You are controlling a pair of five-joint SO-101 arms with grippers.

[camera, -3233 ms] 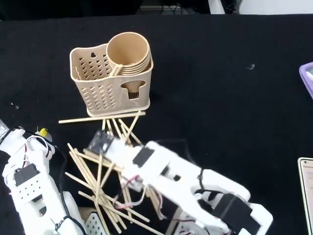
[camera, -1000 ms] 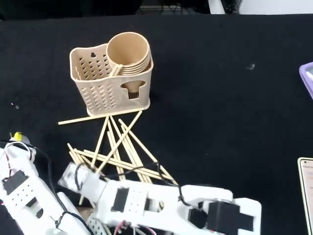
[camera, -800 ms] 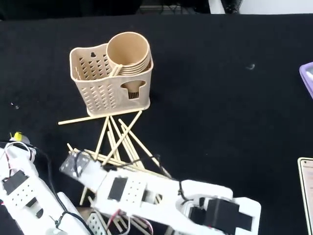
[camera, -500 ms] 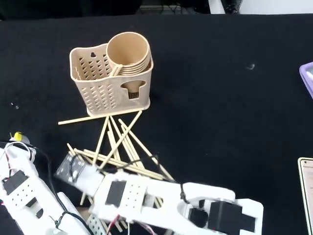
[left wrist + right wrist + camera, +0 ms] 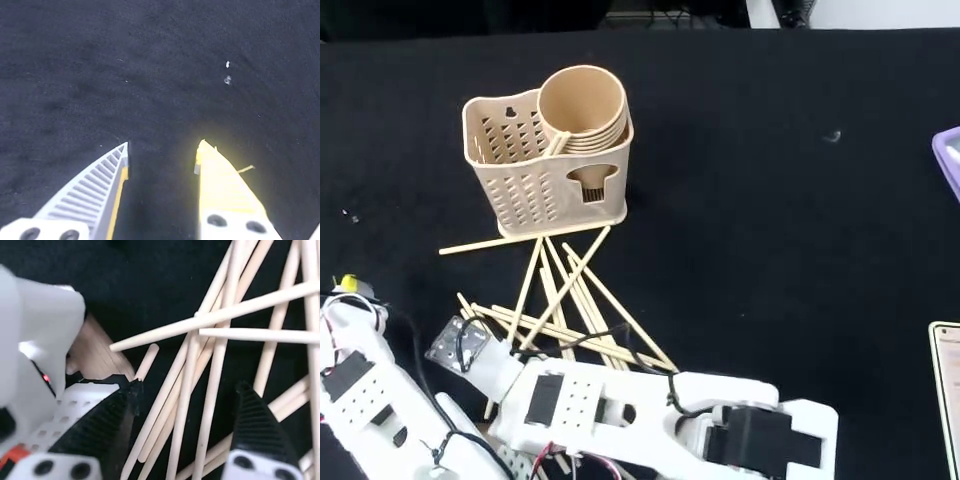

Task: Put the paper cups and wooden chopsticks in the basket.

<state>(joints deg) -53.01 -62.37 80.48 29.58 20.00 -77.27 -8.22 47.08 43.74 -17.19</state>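
Observation:
A beige perforated basket (image 5: 535,175) stands at the back left, with a stack of paper cups (image 5: 583,105) and one chopstick (image 5: 556,143) inside it. Several wooden chopsticks (image 5: 570,290) lie fanned and crossed on the black cloth in front of the basket. My right arm (image 5: 580,405) lies low along the front edge, its wrist at the near left end of the pile. My right gripper (image 5: 190,386) is open just above the chopsticks (image 5: 200,390), several running between its fingers. My left gripper (image 5: 164,144) is open over bare cloth at the front left.
The left arm's white body (image 5: 35,340) sits close beside the right gripper, with a wooden block (image 5: 100,357) next to it. A purple container (image 5: 950,160) and a white object (image 5: 946,375) lie at the right edge. One chopstick (image 5: 520,240) lies across the basket's foot.
The right arm has drawn back from the middle of the pile toward the front left. The chopsticks now lie more fanned out. The left arm has shifted slightly.

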